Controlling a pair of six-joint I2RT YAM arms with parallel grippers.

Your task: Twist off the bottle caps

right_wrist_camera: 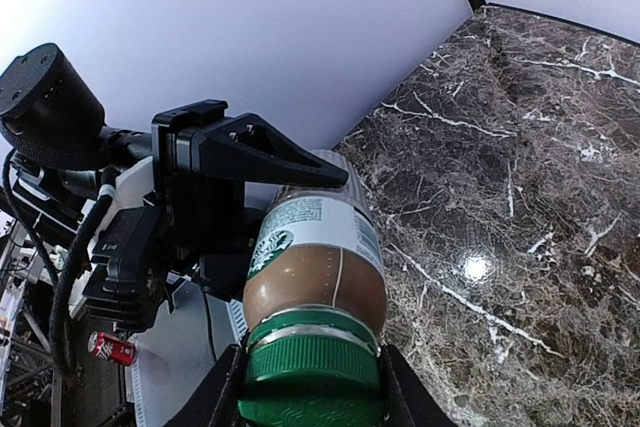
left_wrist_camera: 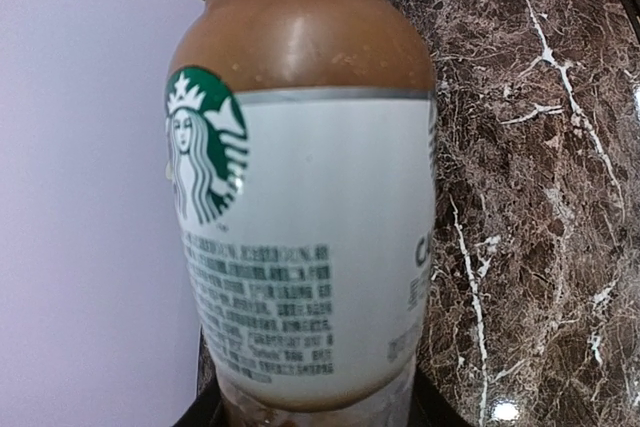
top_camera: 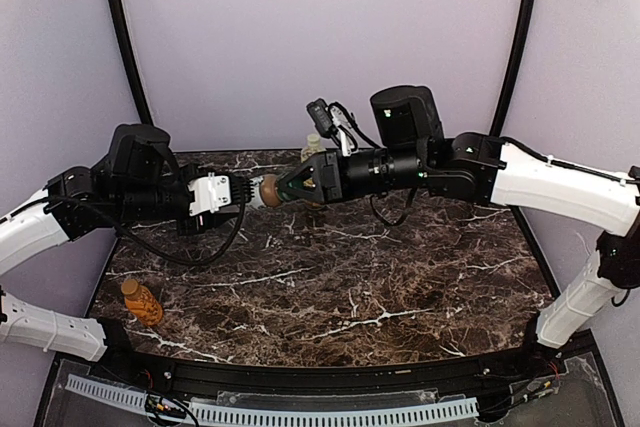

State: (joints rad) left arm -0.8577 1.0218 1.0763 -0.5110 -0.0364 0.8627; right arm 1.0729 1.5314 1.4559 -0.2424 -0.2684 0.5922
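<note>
Pale lilac walls [top_camera: 320, 27] enclose a glossy tabletop [top_camera: 350, 287] of dark brown marble with thin white veins. Two robot arms in white and black casings meet above the middle of the tabletop, toward its far edge.

Between them, held level in the air, is a short rounded brownish bottle [left_wrist_camera: 310, 207]. It is clear plastic, filled with milky coffee-brown liquid, and wrapped in a smooth white label with a green mermaid logo and fine grey print. The left claw [top_camera: 252, 191] is closed on the bottle's base end, its black fingers clamped against the sides.

The right claw [top_camera: 287, 188] faces it from the other side. Its dark fingers [right_wrist_camera: 225, 387] press on either side of the ribbed green cap [right_wrist_camera: 311, 372], closed around it.

An orange bottle [top_camera: 142, 302] with an orange top sits alone near the left edge of the tabletop, toward the near-left corner; whether it stands or leans is unclear. A taller pale bottle [top_camera: 313, 145] stands near the far edge, partly hidden behind the right claw.
</note>
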